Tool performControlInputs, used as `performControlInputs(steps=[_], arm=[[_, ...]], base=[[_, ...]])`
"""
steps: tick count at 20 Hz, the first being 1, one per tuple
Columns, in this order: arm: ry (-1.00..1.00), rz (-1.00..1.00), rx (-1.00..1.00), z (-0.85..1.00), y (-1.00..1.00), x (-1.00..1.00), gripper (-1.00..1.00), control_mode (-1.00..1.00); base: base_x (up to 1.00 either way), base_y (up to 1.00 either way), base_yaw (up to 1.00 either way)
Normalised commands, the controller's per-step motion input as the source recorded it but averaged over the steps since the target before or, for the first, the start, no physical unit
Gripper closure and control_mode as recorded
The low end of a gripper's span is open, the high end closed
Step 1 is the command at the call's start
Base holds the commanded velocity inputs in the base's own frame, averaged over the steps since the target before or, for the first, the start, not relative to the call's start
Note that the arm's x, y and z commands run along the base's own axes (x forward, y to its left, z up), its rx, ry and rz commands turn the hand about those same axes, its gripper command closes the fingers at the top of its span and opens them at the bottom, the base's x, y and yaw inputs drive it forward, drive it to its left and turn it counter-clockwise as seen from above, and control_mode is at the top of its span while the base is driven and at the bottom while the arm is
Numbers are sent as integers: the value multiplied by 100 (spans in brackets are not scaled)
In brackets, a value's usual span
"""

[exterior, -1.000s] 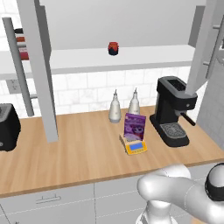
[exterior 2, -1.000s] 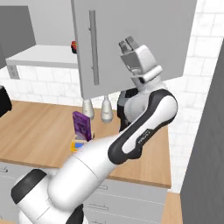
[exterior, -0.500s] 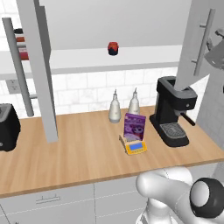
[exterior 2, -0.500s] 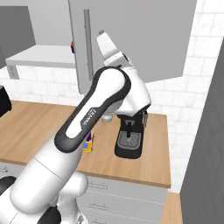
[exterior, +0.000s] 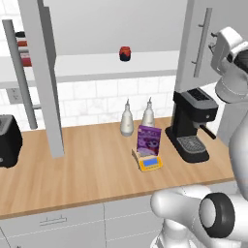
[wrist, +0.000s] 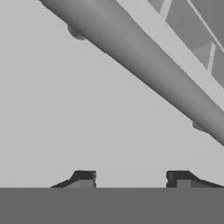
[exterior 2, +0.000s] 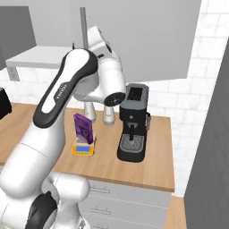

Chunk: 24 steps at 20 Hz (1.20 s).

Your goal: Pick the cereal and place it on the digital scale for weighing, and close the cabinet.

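The purple cereal (exterior: 148, 140) box stands upright on the yellow-orange digital scale (exterior: 149, 162) at mid-counter; both show again, cereal (exterior 2: 83, 127) on scale (exterior 2: 83, 149), in the right base view. My gripper (exterior: 212, 41) is up high, against the right door of the light grey cabinet (exterior: 190, 29), beside its vertical bar handle (exterior: 202, 42). In the hand view my gripper (wrist: 131, 177) faces the door's flat front, and the handle (wrist: 144, 65) crosses slantwise above the fingertips (wrist: 85, 176). The jaws stand apart with nothing between them. The left door (exterior: 41, 72) stands open, edge-on.
A black coffee machine (exterior: 192, 124) stands right of the scale, and two pale bottles (exterior: 127, 119) stand behind it. A small red jar (exterior: 125, 53) sits on the shelf inside the cabinet. A black appliance (exterior: 7, 140) sits at the counter's left end.
The arm has swung left with the right cabinet door, which now faces more squarely forward. The fingers have moved wider apart. Cereal and scale have not moved.
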Motion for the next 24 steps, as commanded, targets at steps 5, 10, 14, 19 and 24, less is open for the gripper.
performControlInputs(steps=[5, 10, 14, 19, 24], arm=[[13, 0, 1, -20, 0, 100, -100, -100], [7, 0, 0, -21, 0, 100, -100, -100], [0, 0, 0, -37, 0, 100, -100, -100], [-2, 0, 0, -48, 0, 100, -100, -100], [-6, 0, 0, -42, 0, 70, -100, -100]], base=[[0, 0, 0], [0, 0, 0], [0, 0, 0], [0, 0, 0], [0, 0, 0]])
